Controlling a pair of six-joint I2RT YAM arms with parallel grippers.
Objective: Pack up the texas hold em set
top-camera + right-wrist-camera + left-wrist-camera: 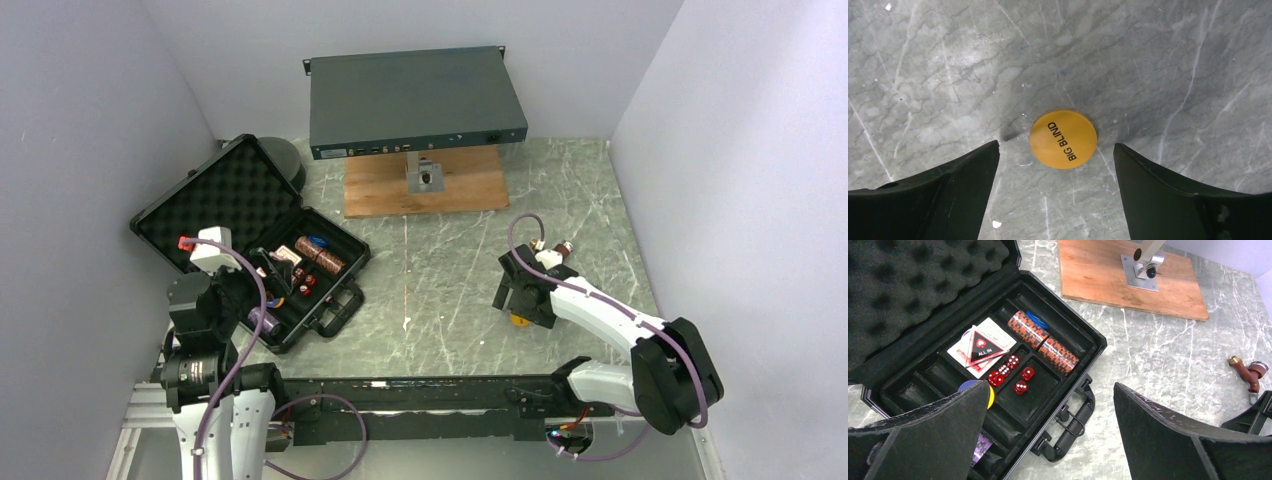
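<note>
The black poker case (150,222) lies open at the left, foam lid tipped back. In the left wrist view its tray (1088,342) holds two rolls of orange chips (1044,339), cards with an ALL IN marker (982,347), several red dice (1013,374) and a blue and yellow button (990,392). My left gripper (1050,437) is open and empty above the case's tray. A yellow BIG BLIND button (1063,139) lies flat on the marble. My right gripper (1055,192) is open just above it; the button also shows in the top view (520,320).
A grey rack unit (412,100) stands on a wooden board (425,185) at the back. A brown connector (1245,372) lies by the right arm. White walls close in left and right.
</note>
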